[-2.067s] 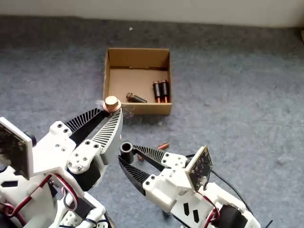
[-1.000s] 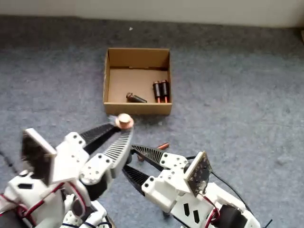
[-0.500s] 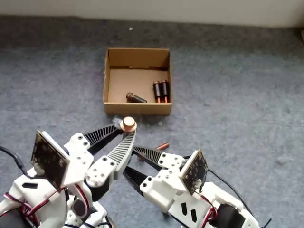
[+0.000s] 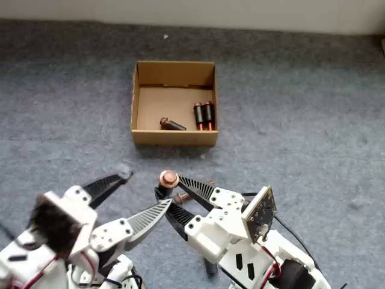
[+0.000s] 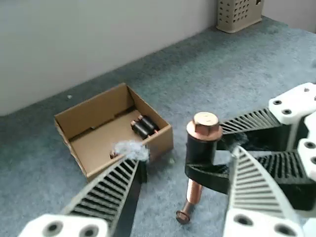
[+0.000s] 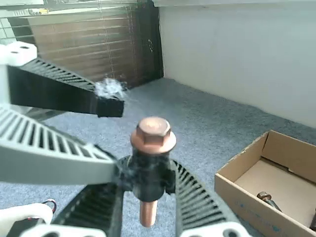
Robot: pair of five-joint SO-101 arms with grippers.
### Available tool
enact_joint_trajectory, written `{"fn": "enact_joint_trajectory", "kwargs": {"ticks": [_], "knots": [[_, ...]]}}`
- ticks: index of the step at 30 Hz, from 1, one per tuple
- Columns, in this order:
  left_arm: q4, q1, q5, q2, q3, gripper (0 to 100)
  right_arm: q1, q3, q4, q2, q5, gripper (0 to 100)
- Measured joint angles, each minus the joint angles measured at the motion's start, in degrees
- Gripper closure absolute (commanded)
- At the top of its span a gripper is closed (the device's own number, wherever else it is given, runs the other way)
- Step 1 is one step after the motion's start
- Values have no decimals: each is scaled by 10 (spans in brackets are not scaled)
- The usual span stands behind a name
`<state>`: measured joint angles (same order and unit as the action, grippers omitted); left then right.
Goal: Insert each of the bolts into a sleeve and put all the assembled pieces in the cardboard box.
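My right gripper (image 4: 169, 186) is shut on a black sleeve (image 6: 148, 178) held upright above the carpet. A copper bolt (image 4: 168, 178) sits in it, head on top (image 6: 153, 134) and shaft sticking out below. My left gripper (image 4: 146, 190) stands open beside this piece, one finger (image 6: 64, 91) on each side without touching; the left wrist view shows the sleeve (image 5: 201, 150) between them. A loose bolt (image 5: 182, 216) lies on the carpet under the right gripper. The cardboard box (image 4: 142, 77) farther back holds three assembled pieces (image 4: 203, 115).
Grey carpet spreads around the box (image 5: 163, 136) on every side. A wall runs along the far edge, with a beige slotted basket (image 5: 239, 12) standing against it. A tuft of fluff (image 5: 129, 147) clings to one left fingertip.
My left gripper carried the bolt from near the box across to the sleeve in the right gripper, left it in the sleeve, opened and drew back.
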<state>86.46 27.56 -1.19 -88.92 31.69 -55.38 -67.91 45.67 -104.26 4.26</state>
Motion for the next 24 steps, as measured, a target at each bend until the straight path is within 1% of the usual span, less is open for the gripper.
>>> {"fn": "enact_joint_trajectory", "kwargs": {"ticks": [3,5,8,13,18,24], "knots": [[4,-48,4,-41,0,677,3,1,0,0,3,994],[24,-80,8,-62,0,679,13,1,0,0,3,994],[55,-128,25,-84,0,681,52,1,0,8,3,994],[63,-229,30,-110,21,681,108,8,-12,109,3,994],[53,-302,30,-131,113,681,162,55,-122,278,3,994],[-29,-389,30,-150,243,681,210,101,-290,515,3,994]]}}
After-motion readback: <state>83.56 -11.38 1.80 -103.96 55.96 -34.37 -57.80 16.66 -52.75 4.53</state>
